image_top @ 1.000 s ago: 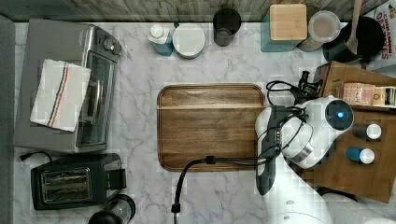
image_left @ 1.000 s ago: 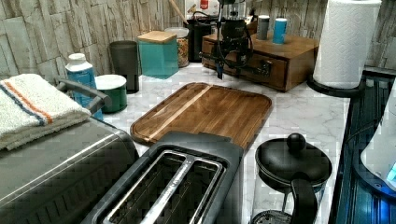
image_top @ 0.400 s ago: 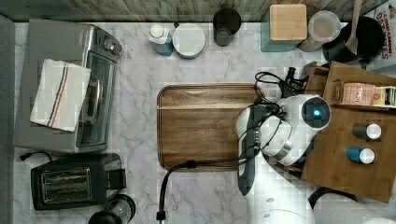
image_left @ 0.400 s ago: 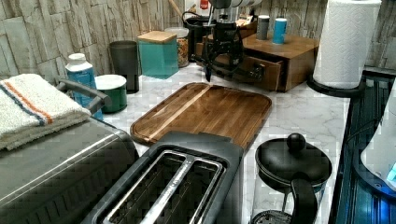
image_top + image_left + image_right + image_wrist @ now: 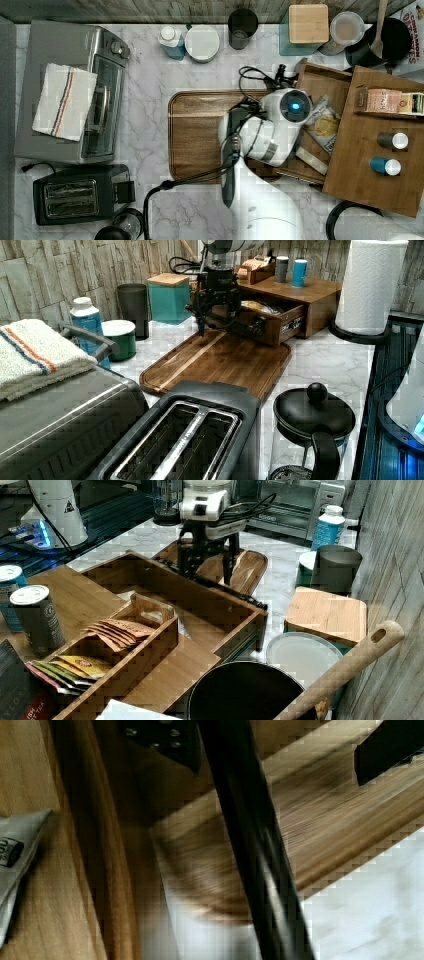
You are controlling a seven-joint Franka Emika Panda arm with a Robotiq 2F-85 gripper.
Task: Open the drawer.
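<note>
The drawer (image 5: 320,82) of the wooden cabinet (image 5: 370,170) stands pulled out toward the tray board, its inside showing a packet (image 5: 322,125). In the left view its front (image 5: 272,327) sticks out well past the cabinet. My gripper (image 5: 207,567) hangs over the drawer's front edge, open, one finger on each side of the black bar handle (image 5: 220,587). In the wrist view the handle (image 5: 250,845) runs between my fingers (image 5: 165,740), which stand wide apart and do not press on it. My arm hides the handle in the top view.
The flat wooden tray board (image 5: 200,135) lies right in front of the drawer. Two cans (image 5: 392,152) and a tea box (image 5: 387,100) sit on the cabinet top. A dark cup (image 5: 242,21), teal canister (image 5: 307,22), toaster oven (image 5: 75,90), toaster (image 5: 75,197) and paper towel roll (image 5: 372,285) stand around.
My arm has moved toward the top view's left, and the drawer has slid out with it from nearly closed to well out of the cabinet.
</note>
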